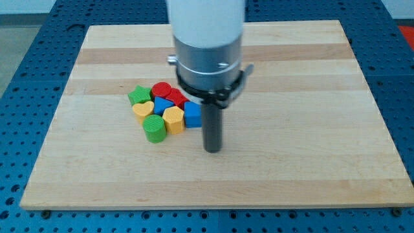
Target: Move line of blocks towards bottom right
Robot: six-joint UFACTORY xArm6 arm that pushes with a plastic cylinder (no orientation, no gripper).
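A tight cluster of blocks lies left of the board's middle. It holds a green star (138, 96), a red cylinder (161, 90), a red block (176, 97) partly hidden by the arm, a blue triangle-like block (162, 104), a yellow heart (143, 110), a yellow block (173, 120), a blue cube (192, 115) and a green cylinder (154, 129). My tip (212, 149) rests on the board just right of and below the blue cube, a little apart from it.
The wooden board (304, 129) lies on a blue perforated table (26, 39). The arm's large white and grey body (207, 45) hangs over the board's upper middle and hides part of the cluster.
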